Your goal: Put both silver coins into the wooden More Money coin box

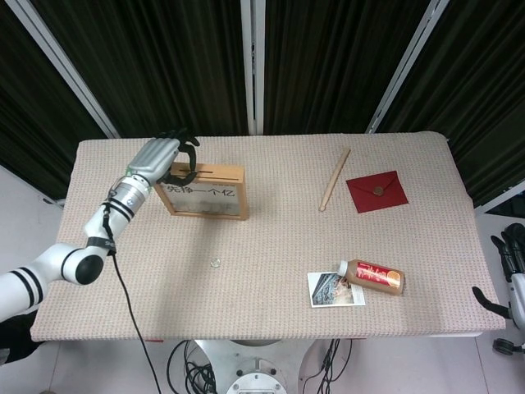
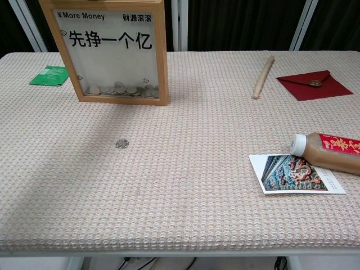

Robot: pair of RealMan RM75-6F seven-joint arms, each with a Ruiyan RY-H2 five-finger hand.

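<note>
Coin [image 2: 121, 144] lies before coin box [image 2: 112, 53].

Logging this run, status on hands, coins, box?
Left hand over coin box top, grip unclear. Right hand idle off table edge. One silver coin on cloth, path clear.

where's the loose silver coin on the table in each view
Head view: the silver coin lies left of center on the mat, in front of the coin box.
Chest view: the coin sits left of center, in front of the box.
Shared landmark: the wooden coin box, just behind the coin in both.
</note>
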